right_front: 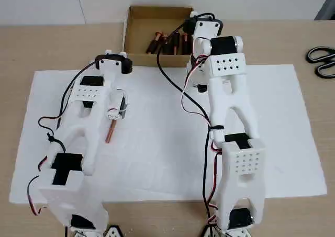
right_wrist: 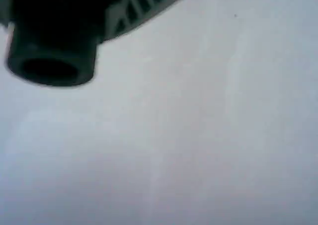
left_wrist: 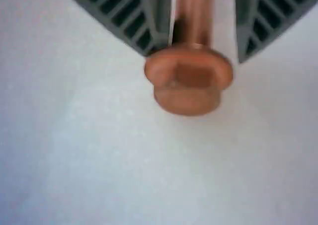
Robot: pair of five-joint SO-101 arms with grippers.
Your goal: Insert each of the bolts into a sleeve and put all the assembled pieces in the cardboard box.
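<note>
My high camera looks down from behind both arms over the table (right_front: 31, 43) toward the box (right_front: 126, 30). Each wrist camera sits very close, facing the white sheet (right_front: 157, 158): left past a bolt (left_wrist: 189, 81), right past a sleeve (right_wrist: 49, 61); all share that sheet.

Your left arm (right_front: 78, 137) and right arm (right_front: 233, 106) are both built of white printed plastic shells, with blocky black servos (right_front: 65, 166) set in the joints. Each carries flat panels (right_front: 246, 161) drilled with a grid of small holes. Red, black and white cables (right_front: 211, 135) loop loosely along the links. The left arm's fingers (left_wrist: 124, 16) are dark grey, ribbed like a lattice.
</note>
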